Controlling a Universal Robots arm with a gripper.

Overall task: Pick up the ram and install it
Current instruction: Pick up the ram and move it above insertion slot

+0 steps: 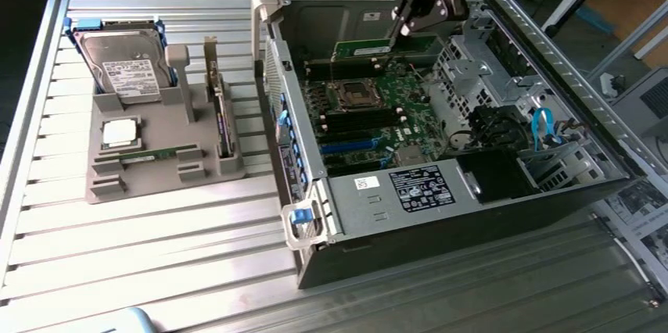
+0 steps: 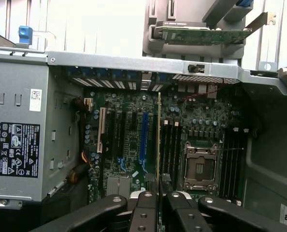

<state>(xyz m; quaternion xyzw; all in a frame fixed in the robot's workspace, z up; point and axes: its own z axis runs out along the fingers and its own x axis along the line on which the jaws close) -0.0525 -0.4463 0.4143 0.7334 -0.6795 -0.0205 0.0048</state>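
- Your jaws are closed on the ram (image 2: pixel 159 137). In the wrist view it shows edge-on as a thin strip running out from between the two black fingers (image 2: pixel 144 210).
- You are already carrying the task's thing, so there is nothing to reach for. What matters now is how the stick lies relative to the board below it.
- In the exterior view the ram (image 1: pixel 381 49) hangs broadside under the jaws. It is inside the open computer case (image 1: pixel 345 200), toward the case's far wall.
- It looks to be above the motherboard (image 1: pixel 386 91) rather than in it, so I judge it not yet seated.
- Its long axis runs parallel to the black memory slots (image 2: pixel 170 140), which lie between the stick's edge and the CPU socket (image 2: pixel 200 166).
- From the wrist view, the stick's edge sits just beside those slots, on the side away from the socket. It is not clearly over any one of them, and I cannot tell which slot it lines up with.
- A second green stick (image 1: pixel 146 155) stands on its long edge in the grey tray (image 1: pixel 156 180) on the surface (image 1: pixel 156 255). It is at the exterior view's left, well apart from the jaws.
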